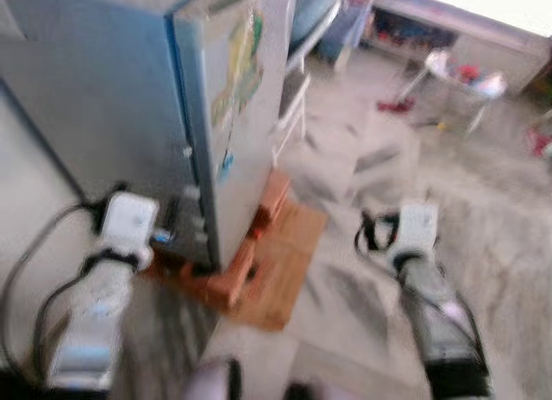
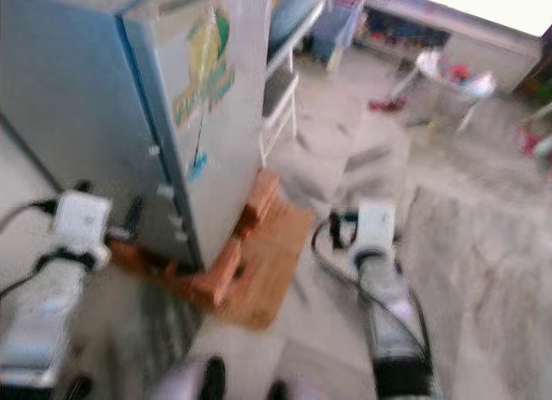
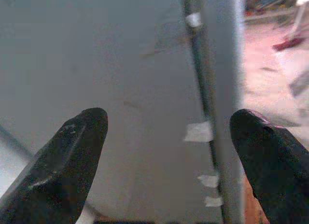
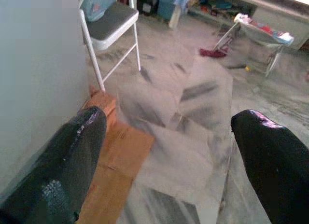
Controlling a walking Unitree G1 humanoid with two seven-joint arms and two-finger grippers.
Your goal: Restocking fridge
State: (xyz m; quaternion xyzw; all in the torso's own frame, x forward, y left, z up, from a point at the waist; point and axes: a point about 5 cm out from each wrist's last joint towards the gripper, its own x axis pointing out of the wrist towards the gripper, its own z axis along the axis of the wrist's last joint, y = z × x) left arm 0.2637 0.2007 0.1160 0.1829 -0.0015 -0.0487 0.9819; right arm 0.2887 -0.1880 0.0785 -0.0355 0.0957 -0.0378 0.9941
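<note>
The grey-blue fridge (image 1: 121, 98) stands with its door (image 1: 250, 90) shut; stickers are on the door front. My left gripper (image 3: 169, 137) is open and points at the fridge's side wall, close to the door seam (image 3: 200, 89), where small white tape pieces are stuck. Its fingers (image 3: 72, 151) hold nothing. My right gripper (image 4: 166, 137) is also open and empty, hovering over the floor to the right of the fridge front. The head views are blurred.
The fridge rests on red bricks (image 1: 228, 284) and a sheet of cardboard (image 1: 285, 262). A white folding chair (image 4: 108, 26) stands past the fridge door. Farther right are a small cluttered table (image 1: 466, 77) and a red object (image 1: 395, 105) on the patterned floor.
</note>
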